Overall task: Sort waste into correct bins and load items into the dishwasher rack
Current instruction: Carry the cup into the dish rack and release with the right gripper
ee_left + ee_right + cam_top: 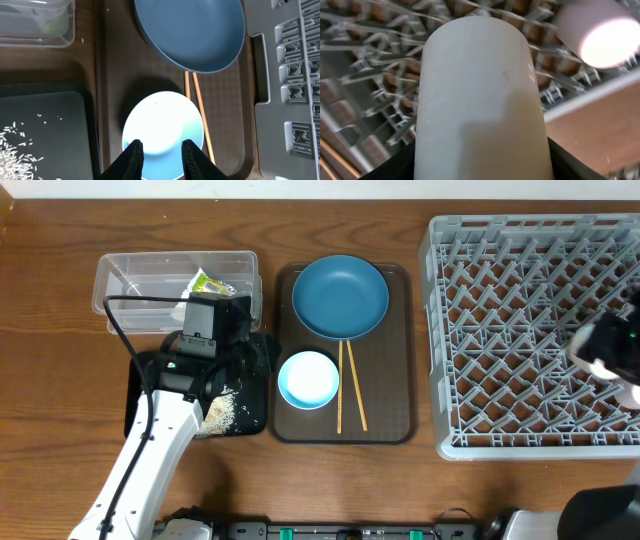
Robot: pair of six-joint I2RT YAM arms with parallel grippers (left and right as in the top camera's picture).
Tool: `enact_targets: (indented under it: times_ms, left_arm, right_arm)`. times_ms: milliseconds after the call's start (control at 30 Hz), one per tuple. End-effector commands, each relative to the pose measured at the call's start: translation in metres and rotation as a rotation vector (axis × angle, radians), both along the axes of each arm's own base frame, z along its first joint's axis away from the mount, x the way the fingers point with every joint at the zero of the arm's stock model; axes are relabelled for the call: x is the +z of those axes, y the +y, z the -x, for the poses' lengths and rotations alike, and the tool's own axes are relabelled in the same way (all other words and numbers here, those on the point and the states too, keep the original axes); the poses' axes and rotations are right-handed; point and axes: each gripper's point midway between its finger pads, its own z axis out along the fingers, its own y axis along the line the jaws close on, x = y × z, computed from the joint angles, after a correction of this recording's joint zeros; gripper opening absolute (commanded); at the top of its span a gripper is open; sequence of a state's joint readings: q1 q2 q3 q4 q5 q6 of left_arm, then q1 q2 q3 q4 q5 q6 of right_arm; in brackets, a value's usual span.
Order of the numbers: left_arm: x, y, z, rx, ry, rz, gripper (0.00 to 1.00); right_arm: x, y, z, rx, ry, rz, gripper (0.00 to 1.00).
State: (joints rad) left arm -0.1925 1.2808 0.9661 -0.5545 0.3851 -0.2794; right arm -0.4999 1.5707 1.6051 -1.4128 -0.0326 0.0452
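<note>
**Above the rack: seating the cup**

Overhead: the dishwasher rack (pixel 530 330) lies right of the brown tray (pixel 390 380), with my right arm (pixel 605 345) over its right edge.

Left wrist: the left jaws hang part-open and empty above the white bowl (pixel 162 135).

Right wrist: the right jaws grip a pale cup (pixel 480 100). I should lower it squarely between pegs, clear of the pinkish cup (pixel 600 37).

No text, label, brand, number or sign can be read in any view. The yellow-green wrapper (pixel 210 282) lies in the clear plastic rectangular tub (pixel 120 275), just left of the brown serving tray (pixel 400 380). It carries darker marks, but they are too small to make out as letters. The pale cylindrical cup (pixel 480 100), close before the right wrist camera, shows only a plain wall.
</note>
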Motion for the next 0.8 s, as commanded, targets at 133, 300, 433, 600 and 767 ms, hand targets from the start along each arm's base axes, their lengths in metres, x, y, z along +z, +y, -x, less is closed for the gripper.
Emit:
enact_targets:
  times_ms: [133,300,433,600,767]
  left_arm:
    - [0.002,0.004,0.000,-0.003,-0.011,-0.023,0.29]
    - [0.001,0.004,0.000,-0.003,-0.009,-0.023,0.29]
    - [0.001,0.004,0.000,-0.003,-0.009,-0.023,0.29]
    - [0.001,0.004,0.000,-0.003,-0.009,-0.023,0.29]
    - [0.001,0.004,0.000,-0.003,-0.009,-0.023,0.31]
  right_arm:
    - [-0.027,-0.034,0.011,-0.128,0.102,-0.033,0.25]
    - [-0.052,-0.038,0.008,-0.134,0.173,-0.076,0.26]
    - [-0.072,-0.038,0.008,-0.132,0.234,-0.117,0.27]
    - [-0.092,-0.037,0.009,-0.130,0.299,-0.155,0.29]
    - [-0.097,-0.036,0.010,-0.130,0.315,-0.165,0.54]
